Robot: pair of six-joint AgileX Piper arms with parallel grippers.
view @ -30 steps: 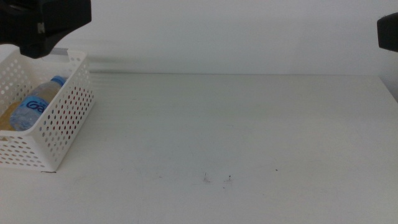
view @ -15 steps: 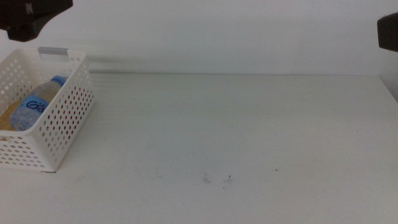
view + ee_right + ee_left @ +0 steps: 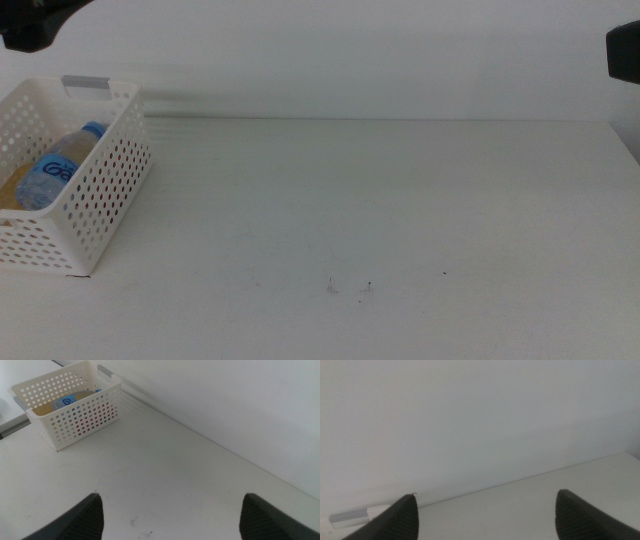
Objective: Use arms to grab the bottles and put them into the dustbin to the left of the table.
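Specks (image 3: 349, 288), tiny and dark, dot the near part of the wide plain white tabletop (image 3: 400, 200), well below and apart from either gripper. Farther back at the table's left end sits the white rectangular perforated plastic basket (image 3: 110, 190), almost directly beneath the left arm (image 3: 35, 20), which shows only as a dark blurred shape at the upper left corner of the middle view. The left gripper (image 3: 487, 515) hangs high above the basket's far rim with its two dark jaws spread wide and nothing between them; past them is the plain wall, and the basket's grey handle (image 3: 347, 518) peeks in beside one jaw.

Inside the basket lies the small clear water bottle with a blue cap (image 3: 62, 163), on its side, long axis slanting from the basket's near left toward its far right corner, cap at the far end. Its blue label carries a dark blue looped logo that I cannot read. Beside it is a patch of yellow (image 3: 14, 187), and through the side holes in the right wrist view a reddish shape (image 3: 86, 421) shows; neither is clear enough to name.

The right gripper (image 3: 170, 515) hovers well away at the table's right end, jaws wide apart and empty, facing the basket across the bare top.
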